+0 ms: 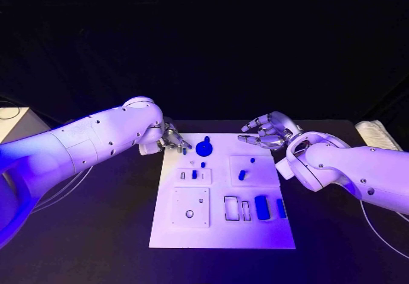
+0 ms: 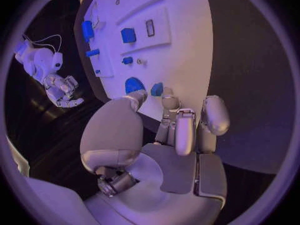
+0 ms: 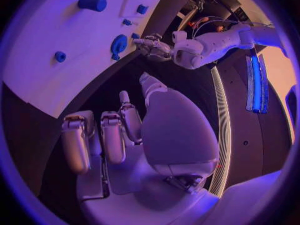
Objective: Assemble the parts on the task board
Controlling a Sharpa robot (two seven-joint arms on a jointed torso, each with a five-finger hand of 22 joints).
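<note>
On the black tabletop (image 1: 102,236) lies the white board (image 1: 221,234), long side running from 6 to 12 o'clock. Toward 6 o'clock on it sit a square plate with a small oval hole (image 1: 190,207) and, at its 3 o'clock, two open slots (image 1: 237,209) followed by two upright blue blocks (image 1: 262,207), side by side. Farther up, a small blue part (image 1: 194,174) stands in the left raised plate and a blue peg (image 1: 243,174) in the right one. At the far edge, near 12 o'clock, rests a round blue knob (image 1: 204,147). Just beside it at 9 o'clock, the left hand (image 1: 173,141) hovers part open just above a small blue piece (image 1: 184,150), right over the board's far left corner. The right hand (image 1: 268,131) hovers off the far right corner, fingers loosely apart and holding nothing
</note>
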